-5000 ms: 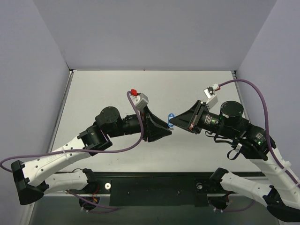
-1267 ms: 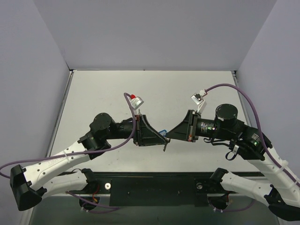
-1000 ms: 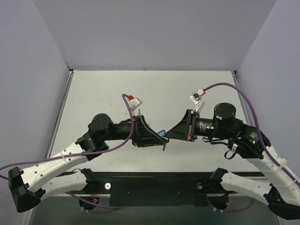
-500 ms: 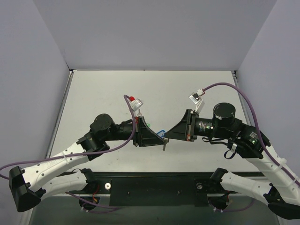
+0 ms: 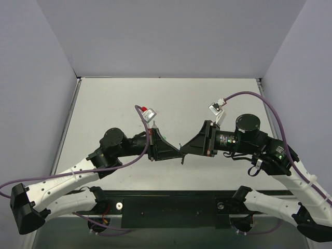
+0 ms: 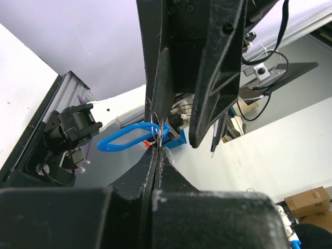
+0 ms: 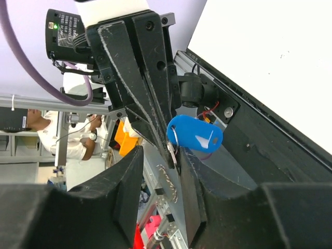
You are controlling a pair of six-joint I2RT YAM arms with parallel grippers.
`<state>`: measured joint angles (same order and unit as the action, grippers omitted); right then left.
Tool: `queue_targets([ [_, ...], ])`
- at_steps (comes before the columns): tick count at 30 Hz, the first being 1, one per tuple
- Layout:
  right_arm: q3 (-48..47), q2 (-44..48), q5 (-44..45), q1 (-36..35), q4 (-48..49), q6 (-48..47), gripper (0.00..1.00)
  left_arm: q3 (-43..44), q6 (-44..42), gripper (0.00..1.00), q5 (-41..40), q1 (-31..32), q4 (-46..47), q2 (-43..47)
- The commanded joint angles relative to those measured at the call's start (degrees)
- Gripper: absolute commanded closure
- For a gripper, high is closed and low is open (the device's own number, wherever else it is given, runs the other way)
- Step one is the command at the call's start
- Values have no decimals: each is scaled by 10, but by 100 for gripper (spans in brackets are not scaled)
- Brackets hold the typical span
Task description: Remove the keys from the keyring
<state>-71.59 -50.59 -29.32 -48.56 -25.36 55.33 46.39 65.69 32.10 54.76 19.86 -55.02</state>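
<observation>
My left gripper (image 5: 178, 152) is shut on the thin wire end of the blue keyring (image 6: 124, 138). The keyring also shows as a blue oval in the right wrist view (image 7: 195, 136). One small silver key (image 7: 171, 153) hangs from it, right against one finger (image 7: 190, 176) of my right gripper (image 7: 161, 171). That gripper is open around the key and meets the left one tip to tip (image 5: 183, 150). The key dangles below the tips in the top view (image 5: 183, 160) and shows in the left wrist view (image 6: 214, 141). I cannot make out a second key.
Both arms hold the work in the air above the near middle of the white table (image 5: 171, 98). Grey walls (image 5: 31, 104) close the left, back and right sides. The black base rail (image 5: 166, 207) lies just below the grippers.
Over five seconds both grippers moved a little toward the near edge of the table. In the last second the right gripper edged left against the left one, and the blue piece is now hidden between them from above.
</observation>
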Motion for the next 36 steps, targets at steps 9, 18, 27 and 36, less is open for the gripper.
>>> queue_targets([
  [9, 4, 21, 21, -8, 93, 43, 68, -46, 75, 100, -125, 2, 119, 9],
  [18, 49, 19, 59, -13, 189, 112, 72, -69, 95, 100, -171, 6, 171, -2],
  [27, 67, 18, 102, -27, 225, 130, 79, -87, 109, 100, -230, 15, 185, -3],
  [36, 75, 17, 135, -37, 229, 129, 82, -83, 104, 100, -254, 32, 189, -15],
])
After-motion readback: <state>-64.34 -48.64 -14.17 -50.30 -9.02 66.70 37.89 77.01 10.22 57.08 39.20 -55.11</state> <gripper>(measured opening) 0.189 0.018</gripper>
